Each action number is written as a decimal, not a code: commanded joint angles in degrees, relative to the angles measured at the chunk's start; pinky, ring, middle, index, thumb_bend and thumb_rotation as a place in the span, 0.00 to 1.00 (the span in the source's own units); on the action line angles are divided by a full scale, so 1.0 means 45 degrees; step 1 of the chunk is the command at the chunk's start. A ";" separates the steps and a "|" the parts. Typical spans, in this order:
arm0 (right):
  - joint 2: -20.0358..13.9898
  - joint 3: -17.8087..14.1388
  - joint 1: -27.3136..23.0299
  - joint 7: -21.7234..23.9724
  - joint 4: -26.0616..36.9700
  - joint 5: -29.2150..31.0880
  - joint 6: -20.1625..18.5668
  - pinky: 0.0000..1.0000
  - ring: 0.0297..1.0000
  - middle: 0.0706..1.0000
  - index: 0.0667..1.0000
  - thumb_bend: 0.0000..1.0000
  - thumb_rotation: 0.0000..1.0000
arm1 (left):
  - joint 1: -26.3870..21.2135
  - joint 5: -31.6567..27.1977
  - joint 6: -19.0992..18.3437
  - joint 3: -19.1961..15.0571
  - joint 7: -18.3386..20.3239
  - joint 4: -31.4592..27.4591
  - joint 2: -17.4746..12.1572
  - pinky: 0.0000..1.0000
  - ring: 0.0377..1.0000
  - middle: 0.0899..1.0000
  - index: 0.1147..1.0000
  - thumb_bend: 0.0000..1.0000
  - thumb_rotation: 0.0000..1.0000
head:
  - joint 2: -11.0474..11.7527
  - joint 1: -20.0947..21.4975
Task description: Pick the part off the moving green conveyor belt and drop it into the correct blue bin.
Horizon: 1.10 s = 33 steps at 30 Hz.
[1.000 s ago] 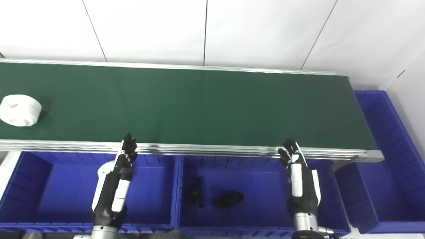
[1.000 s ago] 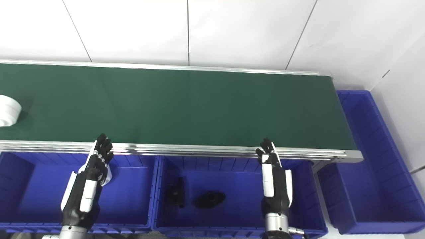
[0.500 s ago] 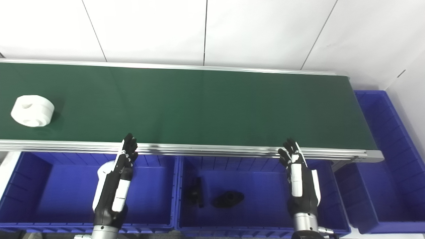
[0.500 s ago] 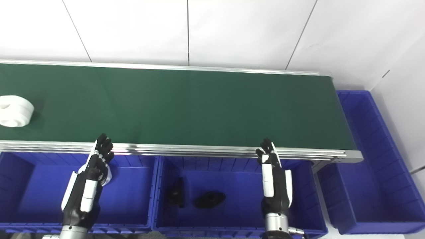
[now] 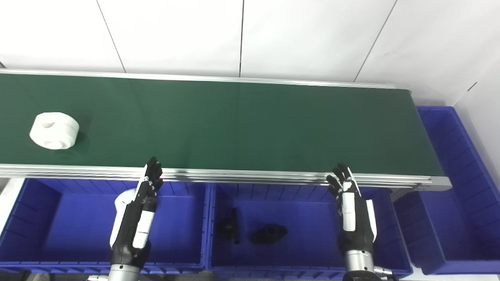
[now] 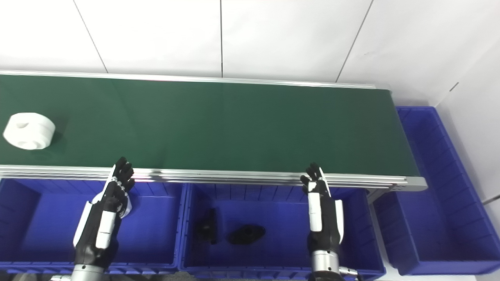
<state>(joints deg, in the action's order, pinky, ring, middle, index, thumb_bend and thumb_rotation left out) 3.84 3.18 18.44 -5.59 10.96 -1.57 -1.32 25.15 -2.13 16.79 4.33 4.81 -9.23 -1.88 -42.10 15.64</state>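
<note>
The green conveyor belt point(image 5: 242, 121) is stretching across the middle of the frame, from the left edge to the right, acting as the surface carrying the part. Along the bottom, three blue bins are sitting: the left bin point(image 5: 47, 218), the middle bin point(image 5: 308, 218) and, at the far right beyond the belt's end, the right bin point(image 5: 461, 187). Their placement just under the belt's near rail seems meant to keep each drop short.

The left hand point(image 5: 142, 210) and the right hand point(image 5: 351, 210) are both hovering over the bins near the rail, fingers spread and holding nothing, probably waiting within easy reach of the belt.

The white part point(image 5: 54, 130) is lying on the belt at the left of the frame, well apart from both hands. It is a short, round spool-like piece resting flat, its axis pointing up and its holed face tipped toward the camera, with no clear long axis.

Dark parts point(image 5: 268, 234) are lying in the middle bin; a white piece point(image 5: 123, 197) is partly hiding behind the left hand in the left bin.
</note>
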 commanded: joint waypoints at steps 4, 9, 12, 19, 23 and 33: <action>-0.0183 -0.0087 0.0126 0.0164 0.0026 -0.0003 0.1161 0.90 0.89 0.92 0.93 0.77 0.99 | 0.0008 0.0051 0.0852 0.0159 0.0026 0.0128 0.0139 1.00 1.00 1.00 1.00 0.65 0.94 | 0.0604 -0.1000; -0.0444 -0.0312 0.0277 0.0452 -0.0232 0.0600 0.1483 0.89 0.88 0.91 0.93 0.78 0.97 | 0.0018 0.0593 0.1563 0.0295 -0.0141 0.0637 0.0409 1.00 1.00 1.00 1.00 0.65 0.92 | 0.1320 -0.1854; -0.0603 -0.0507 0.0345 0.0617 -0.0441 0.0905 0.1666 0.89 0.87 0.90 0.92 0.79 0.95 | 0.0055 0.1155 0.1856 0.0333 -0.0406 0.0913 0.0657 1.00 1.00 1.00 1.00 0.65 0.92 | 0.1654 -0.2354; -0.1151 -0.0852 0.0299 0.1194 -0.1291 0.1558 0.2528 0.91 0.89 0.92 0.94 0.79 0.96 | 0.0092 0.1807 0.2126 0.0540 -0.0768 0.1330 0.1027 1.00 1.00 1.00 1.00 0.67 0.91 | 0.2363 -0.3575; -0.1372 -0.1067 0.0212 0.1494 -0.1572 0.1997 0.2625 0.95 0.91 0.95 0.96 0.78 0.98 | 0.0041 0.2457 0.2220 0.0637 -0.1266 0.1505 0.1273 0.97 0.97 1.00 1.00 0.69 0.89 | 0.2505 -0.4179; -0.1568 -0.1443 -0.0059 0.1907 -0.2178 0.2554 0.2929 1.00 0.95 0.97 0.99 0.65 1.00 | -0.0150 0.3204 0.2243 0.1072 -0.2071 0.1802 0.1423 0.91 0.95 1.00 1.00 0.69 0.84 | 0.2750 -0.5048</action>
<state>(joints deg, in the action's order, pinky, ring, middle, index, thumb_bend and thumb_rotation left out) -2.80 -2.76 18.49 1.83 0.48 9.19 8.35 25.00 11.61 24.30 8.51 -3.37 -0.63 4.18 -29.71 -7.03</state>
